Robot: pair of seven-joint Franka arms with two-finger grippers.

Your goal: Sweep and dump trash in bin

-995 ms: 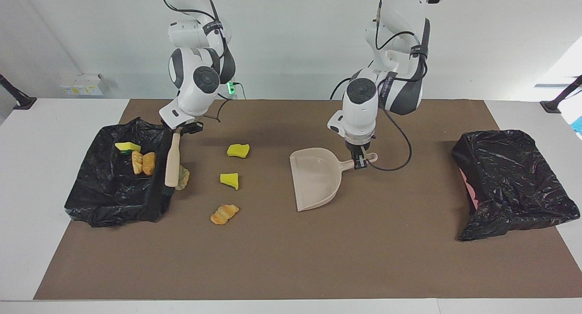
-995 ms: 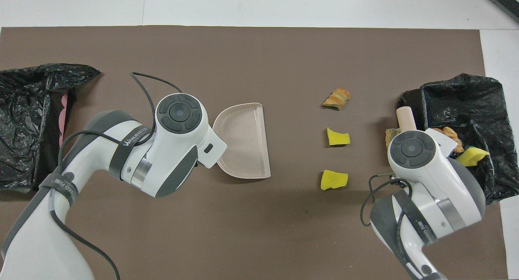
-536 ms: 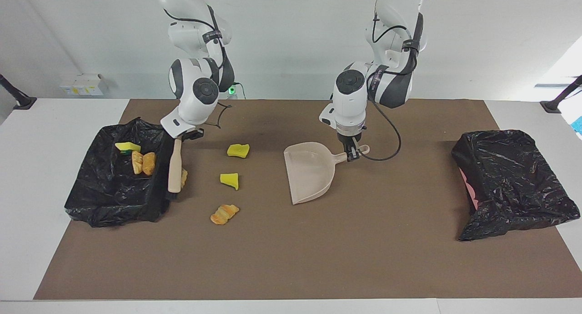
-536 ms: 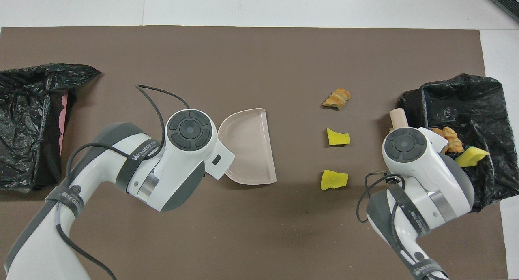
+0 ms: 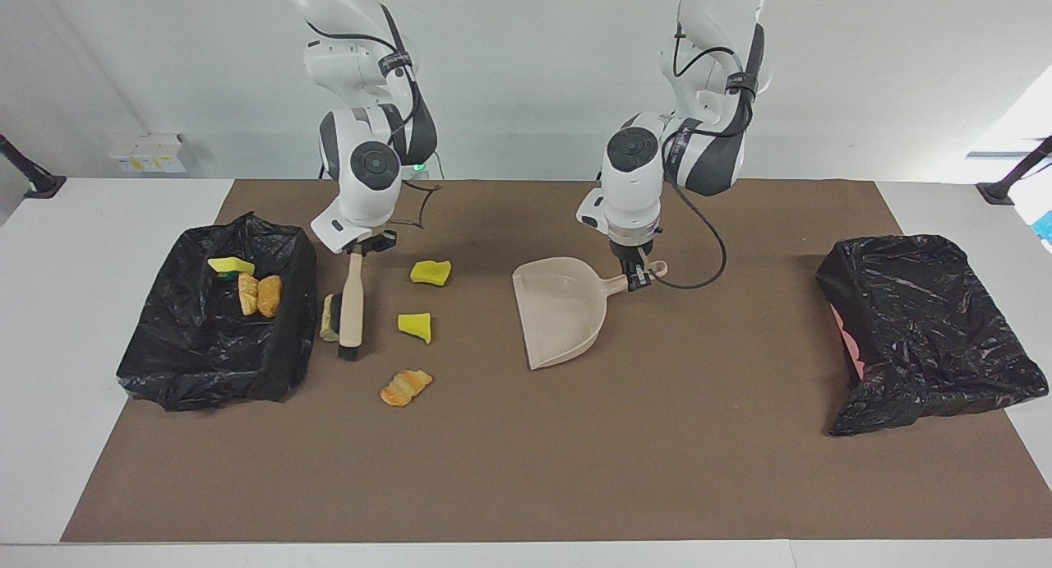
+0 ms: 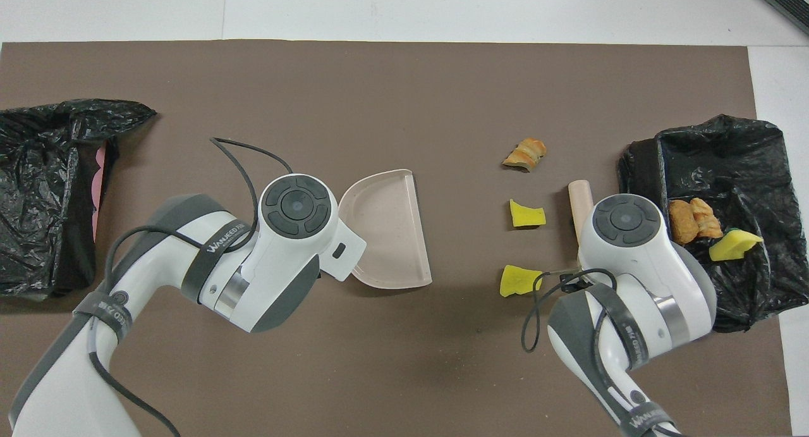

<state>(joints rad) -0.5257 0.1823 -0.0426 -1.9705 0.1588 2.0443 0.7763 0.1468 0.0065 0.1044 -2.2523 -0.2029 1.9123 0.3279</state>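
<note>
My right gripper [image 5: 355,251] is shut on the beige brush [image 5: 352,305], whose dark bristles [image 5: 348,354] are low on the mat beside the black-lined bin [image 5: 205,362]. A scrap of bread [image 5: 329,317] lies between brush and bin. Two yellow sponge chunks [image 5: 431,272] [image 5: 415,325] and a croissant piece [image 5: 405,387] lie on the mat toward the dustpan. Inside the bin lie a yellow sponge [image 6: 733,245] and bread pieces [image 6: 692,219]. My left gripper [image 5: 637,279] is shut on the handle of the beige dustpan [image 5: 559,309], mid-table.
A second black bag [image 5: 929,330] with pink showing at its mouth lies at the left arm's end of the brown mat [image 5: 526,469]. A black cable loops from the left wrist near the dustpan handle. White table borders the mat.
My right arm carried the brush away from the bin toward mid-table, leaving the bread scrap on its bin side. The left arm shifted the dustpan slightly toward the trash, then held still.
</note>
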